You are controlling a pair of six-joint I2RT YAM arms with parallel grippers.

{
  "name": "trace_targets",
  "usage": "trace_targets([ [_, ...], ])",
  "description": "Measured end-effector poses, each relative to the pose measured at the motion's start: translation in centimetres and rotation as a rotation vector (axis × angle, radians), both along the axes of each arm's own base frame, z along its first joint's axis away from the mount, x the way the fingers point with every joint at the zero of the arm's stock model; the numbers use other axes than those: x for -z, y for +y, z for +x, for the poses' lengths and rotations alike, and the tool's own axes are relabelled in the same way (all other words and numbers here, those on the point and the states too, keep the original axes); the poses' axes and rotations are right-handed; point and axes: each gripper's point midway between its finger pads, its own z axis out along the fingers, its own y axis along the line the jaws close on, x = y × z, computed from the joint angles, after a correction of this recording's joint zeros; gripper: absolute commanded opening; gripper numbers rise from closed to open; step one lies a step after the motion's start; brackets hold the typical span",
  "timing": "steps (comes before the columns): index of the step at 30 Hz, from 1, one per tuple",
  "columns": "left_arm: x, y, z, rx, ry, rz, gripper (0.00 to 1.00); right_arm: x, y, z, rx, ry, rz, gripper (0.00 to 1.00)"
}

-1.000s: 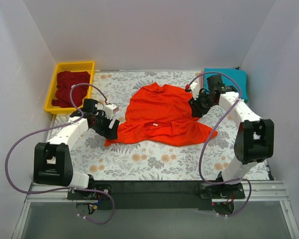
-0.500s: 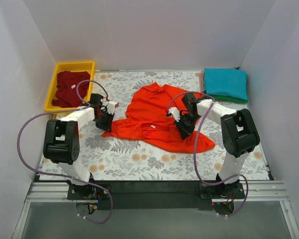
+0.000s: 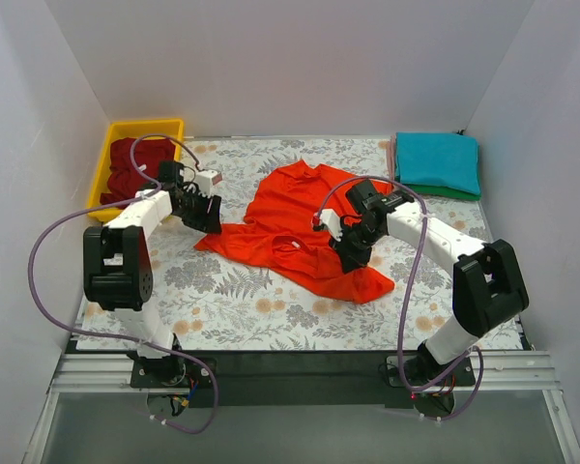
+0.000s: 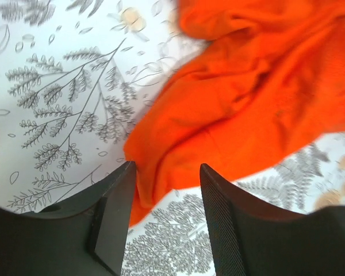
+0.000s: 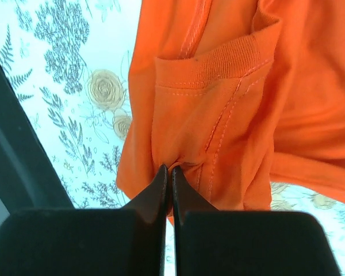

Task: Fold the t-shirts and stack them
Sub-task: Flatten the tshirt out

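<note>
Right gripper (image 5: 167, 171) clamped tight on orange-red t-shirt (image 3: 295, 217) fold, mid-worktop. Left gripper (image 4: 165, 172) jaws apart, straddling shirt's left edge. Maroon t-shirt (image 3: 135, 166) in yellow bin (image 3: 145, 124), far-left corner. Teal t-shirt (image 3: 437, 159) atop green t-shirt (image 3: 435, 192), far-right corner.

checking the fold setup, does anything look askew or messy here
Yes: the orange-red shirt lies rumpled and skewed, not flat, with a bunched fold pinched in the right tool. The maroon shirt sits heaped, unfolded, in the yellow bin.
</note>
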Motion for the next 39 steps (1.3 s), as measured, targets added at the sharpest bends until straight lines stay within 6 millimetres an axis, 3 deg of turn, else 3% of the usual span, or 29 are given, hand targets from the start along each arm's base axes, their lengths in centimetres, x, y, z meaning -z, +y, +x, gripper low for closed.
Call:
trace_targets([
  [6,-6.0,-2.9,-0.9,0.151,-0.163,-0.111,0.5,1.6,-1.3,-1.6,0.009,0.059,-0.047,0.01],
  [8,-6.7,-4.3,-1.5,0.204,-0.199,-0.123,0.55,1.6,-1.3,-1.7,0.009,0.065,-0.045,0.01],
  [12,-4.9,-7.2,-3.6,0.291,-0.17,-0.134,0.59,1.5,-0.9,-2.3,-0.005,0.083,-0.028,0.01],
  [17,-2.1,-10.5,-5.7,0.372,-0.103,-0.122,0.61,2.2,-0.5,-4.5,-0.049,0.131,-0.031,0.01],
  [19,-1.2,-11.5,-6.3,0.393,-0.092,-0.103,0.51,2.5,0.0,-5.8,-0.082,0.158,-0.027,0.01],
  [21,-0.4,-12.3,-7.0,0.416,-0.074,-0.09,0.3,2.5,0.7,-7.1,-0.125,0.183,-0.015,0.01],
  [22,0.0,-12.6,-7.3,0.429,-0.066,-0.085,0.1,2.4,1.3,-8.0,-0.154,0.2,-0.005,0.01],
  [23,0.2,-12.7,-7.7,0.438,-0.059,-0.08,0.04,2.3,2.0,-8.9,-0.188,0.215,0.012,0.09],
  [27,1.2,-11.3,-9.1,0.479,-0.032,-0.035,0.0,0.4,4.3,-11.8,-0.284,0.298,0.078,0.32],
  [29,1.3,-9.8,-10.3,0.487,-0.018,-0.017,0.0,-1.5,5.0,-10.3,-0.26,0.303,0.139,0.41],
  [31,0.9,-7.8,-11.3,0.489,-0.016,0.002,0.0,-3.4,4.7,-5.3,-0.149,0.248,0.214,0.41],
  [33,0.1,-5.6,-12.0,0.497,-0.037,0.034,0.0,-4.1,3.4,0.1,-0.03,0.18,0.232,0.38],
  [34,-0.3,-4.7,-12.3,0.5,-0.051,0.05,0.0,-3.6,2.4,2.9,0.035,0.148,0.216,0.36],
  [36,-0.8,-3.2,-12.8,0.52,-0.078,0.086,0.0,-1.5,0.6,6.5,0.131,0.128,0.152,0.33],
  [39,-0.7,-1.5,-13.9,0.545,-0.072,0.121,0.0,3.3,-0.9,8.1,0.202,0.173,0.019,0.24],
])
